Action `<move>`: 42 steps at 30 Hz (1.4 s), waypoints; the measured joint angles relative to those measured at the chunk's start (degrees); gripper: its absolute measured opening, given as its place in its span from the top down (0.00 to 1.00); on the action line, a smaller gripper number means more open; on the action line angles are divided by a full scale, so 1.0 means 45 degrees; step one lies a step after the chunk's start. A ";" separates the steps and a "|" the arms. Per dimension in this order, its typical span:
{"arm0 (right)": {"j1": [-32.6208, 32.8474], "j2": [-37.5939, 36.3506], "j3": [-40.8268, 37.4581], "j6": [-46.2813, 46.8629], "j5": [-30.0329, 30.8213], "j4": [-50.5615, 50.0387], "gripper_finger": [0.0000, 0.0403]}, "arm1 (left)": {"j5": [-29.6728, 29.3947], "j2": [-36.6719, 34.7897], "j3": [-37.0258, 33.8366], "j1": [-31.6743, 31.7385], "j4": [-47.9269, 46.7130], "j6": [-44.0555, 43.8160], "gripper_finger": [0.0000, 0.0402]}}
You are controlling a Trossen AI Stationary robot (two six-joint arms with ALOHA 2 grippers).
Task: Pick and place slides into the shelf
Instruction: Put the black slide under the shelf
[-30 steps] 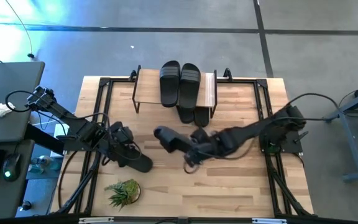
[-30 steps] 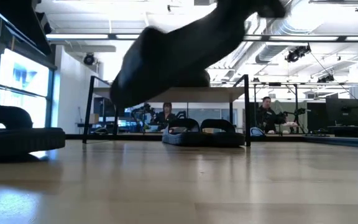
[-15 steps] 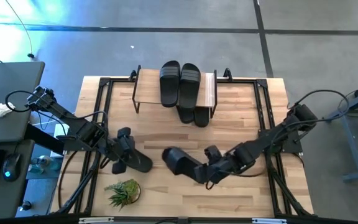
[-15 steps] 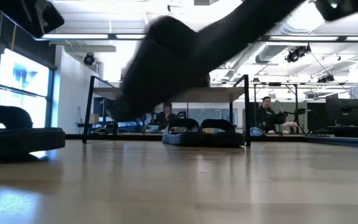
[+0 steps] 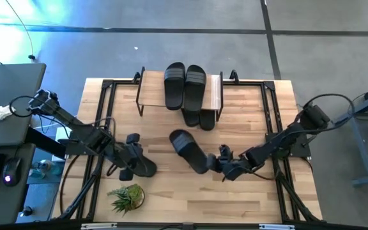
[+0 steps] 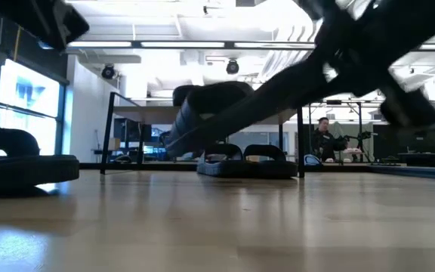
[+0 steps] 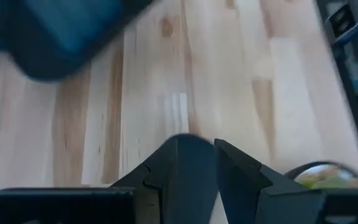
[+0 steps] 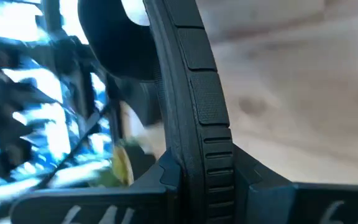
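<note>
A wooden table (image 5: 248, 198) carries the shelf (image 5: 217, 93) at its far edge. The right gripper (image 5: 221, 163) clamps one slide (image 5: 189, 151) by its heel at mid-table, its long axis pointing toward the shelf. The left gripper (image 5: 133, 155), fingers narrowly apart, hovers over another slide (image 5: 144, 167) near the left edge.

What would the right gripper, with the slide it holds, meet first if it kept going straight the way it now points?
The right gripper points up-left in the high view, its slide leading. That line probably passes left of the shelf and meets only bare table. The low view shows the slide lifted; depth is unclear.
</note>
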 joint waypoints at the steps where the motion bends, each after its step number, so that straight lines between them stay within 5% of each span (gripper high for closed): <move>1: -0.0088 0.0162 -0.0217 0.0017 0.0263 0.0476 0.90 | 0.0001 0.0118 -0.0272 0.0000 0.0263 0.0097 0.77; 11: -0.1324 0.1741 -0.0639 -0.0696 -0.0922 0.3193 0.90 | -0.0499 0.2007 -0.2493 0.0012 0.6051 0.0048 0.77; 17: -0.1872 0.2556 -0.0600 -0.0985 -0.1232 0.4495 0.90 | -0.0759 0.3723 -0.2581 0.0388 0.6509 -0.0425 0.77; 23: -0.2316 0.2881 -0.0217 -0.1093 -0.2966 0.4568 0.86 | -0.0990 0.4944 -0.2536 0.0963 0.7570 -0.0944 0.77; 42: -0.2840 0.2996 0.1203 -0.3298 -0.5269 0.1343 0.66 | -0.0720 0.5176 -0.2549 0.1943 0.7943 -0.0634 0.77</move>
